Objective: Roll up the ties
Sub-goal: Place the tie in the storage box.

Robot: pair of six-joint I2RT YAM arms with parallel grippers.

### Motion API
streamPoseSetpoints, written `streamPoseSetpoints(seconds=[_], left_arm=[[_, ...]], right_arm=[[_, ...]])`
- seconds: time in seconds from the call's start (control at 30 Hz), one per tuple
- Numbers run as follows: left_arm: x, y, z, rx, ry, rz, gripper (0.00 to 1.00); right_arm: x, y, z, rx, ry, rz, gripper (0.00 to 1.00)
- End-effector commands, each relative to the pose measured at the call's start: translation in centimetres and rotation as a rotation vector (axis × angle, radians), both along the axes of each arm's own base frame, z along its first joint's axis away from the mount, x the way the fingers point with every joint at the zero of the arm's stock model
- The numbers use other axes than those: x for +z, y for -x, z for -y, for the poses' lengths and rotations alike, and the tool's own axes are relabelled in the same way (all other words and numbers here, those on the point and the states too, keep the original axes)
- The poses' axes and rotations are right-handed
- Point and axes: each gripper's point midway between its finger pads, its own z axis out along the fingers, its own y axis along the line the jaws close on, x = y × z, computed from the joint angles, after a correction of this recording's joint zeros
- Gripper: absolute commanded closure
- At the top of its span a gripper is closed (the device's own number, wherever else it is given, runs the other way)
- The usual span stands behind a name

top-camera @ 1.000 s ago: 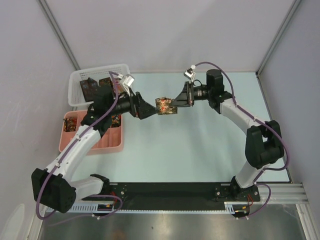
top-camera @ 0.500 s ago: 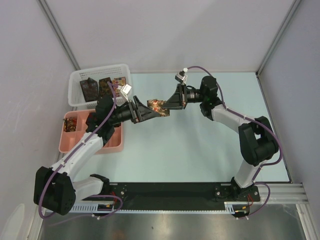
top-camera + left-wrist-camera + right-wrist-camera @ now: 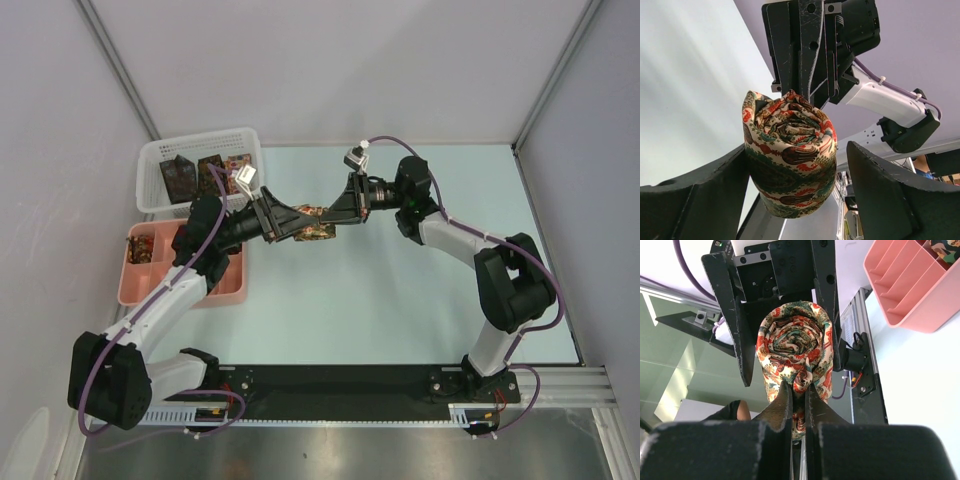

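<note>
A rolled tie (image 3: 320,222) with a cream, red and green paisley pattern hangs in the air between the two grippers, above the table's left middle. My right gripper (image 3: 338,212) is shut on a fold of it; the right wrist view shows the fingers (image 3: 784,395) pinching the cloth under the roll (image 3: 795,347). My left gripper (image 3: 298,222) is open, with its jaws on either side of the roll (image 3: 790,155). The left jaw touches the roll and a gap stays at the right jaw. More folded ties (image 3: 195,172) lie in the white basket.
A white mesh basket (image 3: 150,160) stands at the back left. A pink compartment tray (image 3: 135,285) sits in front of it, under the left arm, holding patterned pieces; it also shows in the right wrist view (image 3: 910,295). Grey walls enclose the table.
The right gripper and the rolled tie have moved left, toward the basket and tray. The left gripper's open jaws are now around the roll, which the right gripper keeps holding.
</note>
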Motion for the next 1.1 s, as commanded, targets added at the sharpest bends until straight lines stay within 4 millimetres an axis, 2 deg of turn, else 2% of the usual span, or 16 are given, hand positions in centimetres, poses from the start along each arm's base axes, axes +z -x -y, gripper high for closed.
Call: streamPoseSetpoints(seconds=[0.0, 0.1, 0.2, 0.3, 0.33, 0.5, 0.57, 0.63, 0.67, 0.77, 0.87, 0.9, 0.97, 1.0, 1.07], left_arm=[[0.8, 0.0, -0.2, 0.005, 0.032, 0.017, 0.2], [0.3, -0.1, -0.2, 0.01, 0.026, 0.005, 0.21], [0.1, -0.3, -0.1, 0.011, 0.018, -0.005, 0.29], [-0.1, -0.5, 0.0, 0.004, 0.006, -0.006, 0.46], [0.1, -0.4, 0.0, -0.005, 0.009, 0.0, 0.55], [0.0, -0.5, 0.0, -0.014, -0.013, 0.02, 0.78], [-0.5, -0.6, -0.1, -0.011, -0.044, 0.019, 0.9], [-0.7, -0.7, -0.3, 0.0, -0.061, 0.024, 1.0], [-1.1, -0.7, -0.5, 0.007, -0.076, 0.017, 1.0], [-1.8, -0.8, -0.9, 0.017, -0.106, 0.012, 1.0], [-2.0, -0.8, -1.1, 0.016, -0.113, 0.011, 1.0], [-2.1, -0.8, -1.1, 0.012, -0.114, 0.009, 1.0], [-2.1, -0.7, -1.1, 0.01, -0.116, 0.01, 1.0], [-2.0, -0.7, -1.2, 0.012, -0.115, 0.013, 1.0], [-2.1, -0.8, -1.5, 0.02, -0.124, 0.016, 1.0]], right_arm=[[0.9, 0.2, 0.0, -0.002, -0.024, 0.048, 1.0], [0.9, 0.2, -0.2, 0.0, -0.023, 0.048, 1.0], [0.9, 0.3, -0.3, 0.003, -0.023, 0.049, 1.0], [0.9, 0.4, -0.3, 0.004, -0.021, 0.05, 1.0], [0.7, 0.3, -0.3, 0.004, -0.016, 0.044, 1.0], [0.1, 0.4, -0.6, 0.011, 0.008, 0.037, 1.0], [-0.3, 0.2, -0.7, 0.011, 0.023, 0.031, 1.0], [-0.7, 0.1, -0.7, 0.008, 0.041, 0.028, 0.94], [-0.7, 0.0, -0.7, 0.008, 0.046, 0.028, 0.92], [-1.1, -0.1, -0.7, 0.003, 0.07, 0.037, 0.79], [-1.5, -0.3, -0.8, 0.001, 0.089, 0.036, 0.69], [-1.5, -0.3, -0.8, 0.0, 0.093, 0.036, 0.61], [-1.6, -0.3, -0.8, -0.001, 0.105, 0.03, 0.56], [-1.8, -0.5, -0.7, -0.01, 0.108, 0.047, 0.48], [-2.0, -0.5, -0.7, -0.01, 0.123, 0.035, 0.41]])
